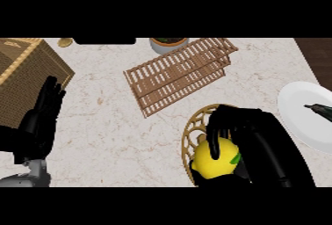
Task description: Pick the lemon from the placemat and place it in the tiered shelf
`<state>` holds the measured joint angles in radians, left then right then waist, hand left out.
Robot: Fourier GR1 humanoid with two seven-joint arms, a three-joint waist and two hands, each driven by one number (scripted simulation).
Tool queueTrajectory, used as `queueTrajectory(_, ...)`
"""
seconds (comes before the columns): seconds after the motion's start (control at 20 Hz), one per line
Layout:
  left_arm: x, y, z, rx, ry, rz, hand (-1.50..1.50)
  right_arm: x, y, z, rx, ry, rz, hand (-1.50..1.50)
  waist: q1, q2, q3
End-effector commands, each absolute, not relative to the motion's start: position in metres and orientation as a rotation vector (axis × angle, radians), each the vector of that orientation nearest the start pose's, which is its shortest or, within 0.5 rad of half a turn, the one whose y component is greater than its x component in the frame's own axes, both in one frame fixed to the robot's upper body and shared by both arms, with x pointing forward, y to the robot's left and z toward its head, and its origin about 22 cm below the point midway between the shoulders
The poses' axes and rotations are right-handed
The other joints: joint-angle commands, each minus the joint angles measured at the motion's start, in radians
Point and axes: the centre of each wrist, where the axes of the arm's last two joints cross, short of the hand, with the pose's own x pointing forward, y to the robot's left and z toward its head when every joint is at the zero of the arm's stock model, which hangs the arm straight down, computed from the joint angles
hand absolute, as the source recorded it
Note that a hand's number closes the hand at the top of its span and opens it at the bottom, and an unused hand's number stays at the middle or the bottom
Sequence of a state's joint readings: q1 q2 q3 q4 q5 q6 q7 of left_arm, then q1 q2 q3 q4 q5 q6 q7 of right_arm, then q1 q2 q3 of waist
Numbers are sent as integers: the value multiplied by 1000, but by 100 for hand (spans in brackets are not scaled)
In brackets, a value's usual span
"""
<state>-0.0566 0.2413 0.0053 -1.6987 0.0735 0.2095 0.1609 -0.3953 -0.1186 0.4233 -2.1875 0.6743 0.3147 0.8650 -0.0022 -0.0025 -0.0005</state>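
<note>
Fingers [214, 143] of the black right hand [243, 125] are curling over the round yellow lemon [217, 165], which is lying on the woven wicker placemat [193, 127] near the marble counter's [110, 132] near edge. Gripping it from its sides, they are probably keeping the smooth fruit from rolling out sideways. A low carry could clip the slatted wooden tiered shelf [178, 74] toward the far edge. The black left hand [42, 118] is resting open by the left edge. No writing is showing.
</note>
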Motion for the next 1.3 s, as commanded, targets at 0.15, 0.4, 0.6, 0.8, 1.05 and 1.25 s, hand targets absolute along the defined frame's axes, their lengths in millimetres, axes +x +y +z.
queueTrajectory(0.15,265,261,46,245,-1592,36,0,235,-133,232,-659,-1666,750,150,3,3,0)
queueTrajectory(0.4,255,261,67,246,-1616,23,0,285,-143,209,-667,-1670,701,150,10,4,1)
queueTrajectory(0.6,259,266,55,250,-1608,23,0,316,-139,201,-653,-1670,693,150,12,5,0)
queueTrajectory(0.8,258,262,69,241,-1606,30,0,339,-125,179,-665,-1684,658,150,13,4,1)
queueTrajectory(1.05,267,290,63,257,-1606,38,0,361,-123,151,-647,-1746,618,150,13,5,0)
queueTrajectory(1.25,255,272,51,238,-1611,33,0,376,-115,127,-658,-1768,597,150,15,5,0)
